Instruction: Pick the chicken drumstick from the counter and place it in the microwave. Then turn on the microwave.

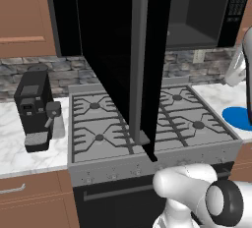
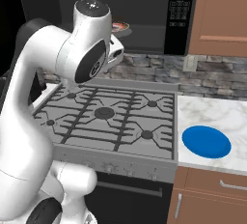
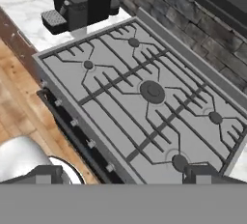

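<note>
Nearest, the gripper (image 3: 123,175) hangs high over the grey gas stove top (image 3: 154,107), its two dark finger tips (image 3: 205,174) spread wide apart with nothing between them. Below it lie the burner grates, with the small black coffee machine (image 1: 35,109) on the marble counter (image 1: 19,143) just left of the stove. To the stove's right, a blue plate (image 2: 206,141) rests on the counter. Farther back and above, the microwave (image 2: 144,10) stands with its door (image 1: 123,55) swung open toward the arm; on its grey floor sits a small reddish item (image 2: 120,26), probably the chicken drumstick, though too small to tell surely.
</note>
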### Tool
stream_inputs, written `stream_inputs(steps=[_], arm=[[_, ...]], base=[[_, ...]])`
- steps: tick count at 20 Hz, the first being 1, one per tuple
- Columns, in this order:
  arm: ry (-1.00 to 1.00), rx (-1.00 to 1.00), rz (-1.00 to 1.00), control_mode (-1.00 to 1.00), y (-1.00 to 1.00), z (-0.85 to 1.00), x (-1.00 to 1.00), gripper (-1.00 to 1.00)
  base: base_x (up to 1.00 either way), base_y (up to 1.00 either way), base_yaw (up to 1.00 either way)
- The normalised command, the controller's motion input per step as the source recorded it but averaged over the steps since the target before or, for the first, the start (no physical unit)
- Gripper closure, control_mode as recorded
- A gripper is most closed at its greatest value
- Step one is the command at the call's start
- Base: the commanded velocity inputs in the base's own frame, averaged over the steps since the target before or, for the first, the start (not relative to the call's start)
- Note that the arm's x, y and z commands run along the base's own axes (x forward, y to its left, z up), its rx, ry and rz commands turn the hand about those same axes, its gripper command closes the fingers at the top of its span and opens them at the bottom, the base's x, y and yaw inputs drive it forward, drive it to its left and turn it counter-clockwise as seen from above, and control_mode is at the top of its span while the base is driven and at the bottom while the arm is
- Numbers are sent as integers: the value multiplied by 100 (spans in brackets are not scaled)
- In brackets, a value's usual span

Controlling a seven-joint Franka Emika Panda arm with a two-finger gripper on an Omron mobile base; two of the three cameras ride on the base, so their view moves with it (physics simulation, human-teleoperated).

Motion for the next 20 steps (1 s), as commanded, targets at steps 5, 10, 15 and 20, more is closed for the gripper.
stream_inputs(steps=[5, 10, 15, 20], arm=[[-7, -1, -13, -100, 0, -5, -8, -100], [7, 1, -27, -100, 0, 12, -11, -100], [3, 3, -19, -100, -1, 9, -32, -100], [-3, 0, -1, -100, 0, 4, -39, -100]], base=[[0, 0, 0], [0, 0, 0], [0, 0, 0], [0, 0, 0]])
